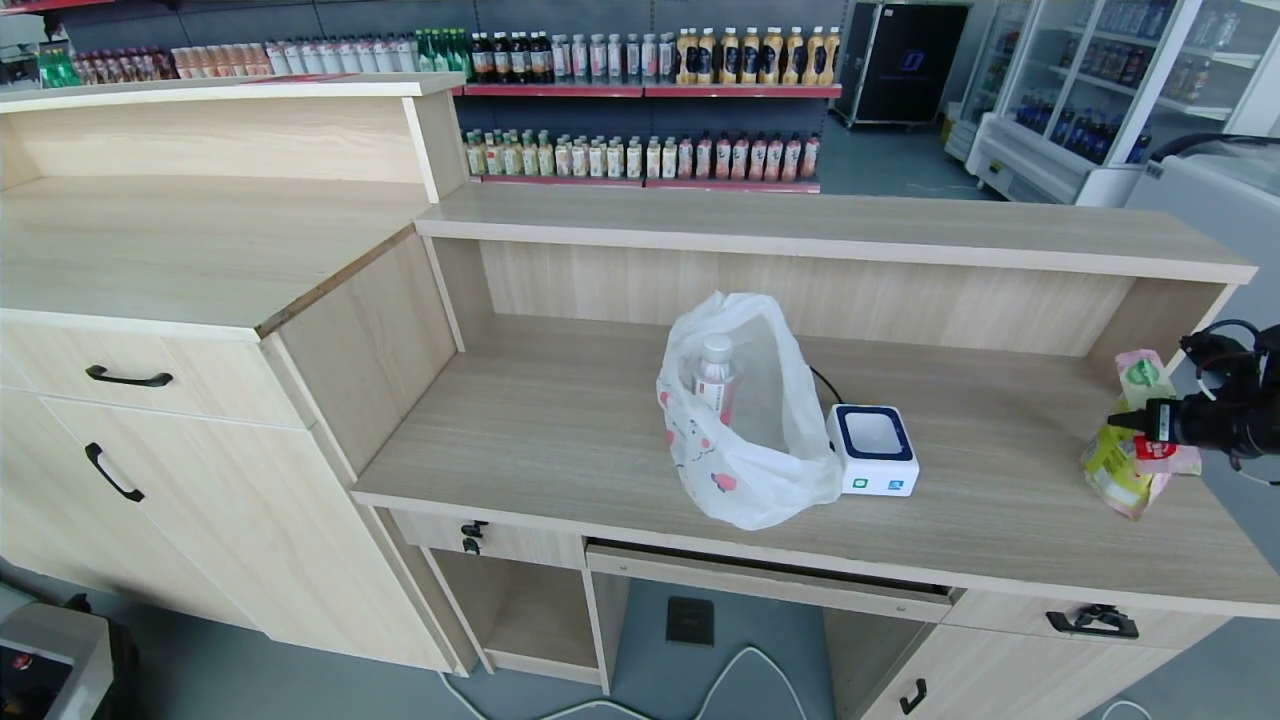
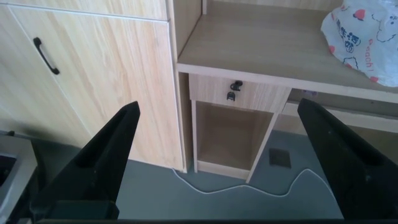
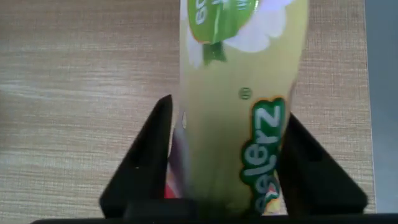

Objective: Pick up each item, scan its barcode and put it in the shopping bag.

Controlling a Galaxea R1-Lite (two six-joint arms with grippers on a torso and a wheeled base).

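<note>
One bottle (image 1: 715, 385) already stands inside the shopping bag (image 1: 745, 430), just beside the scanner (image 1: 872, 450) on the tabletop (image 1: 560, 420). A yellow-green snack pouch (image 1: 1125, 450) sits at the tabletop's far right end.

Left wrist view: the left gripper (image 2: 219, 106) hangs wide open and empty, off the tabletop.

Right wrist view: the right gripper (image 3: 229, 109) is closing on the pouch's sides, so scanning and bagging remain.

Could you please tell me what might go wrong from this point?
The snack packet sits between the right gripper's fingers near the right edge of the counter; a slip could drop it to the floor. The shopping bag slumps against the scanner, so its plastic might cover the scan window.
</note>
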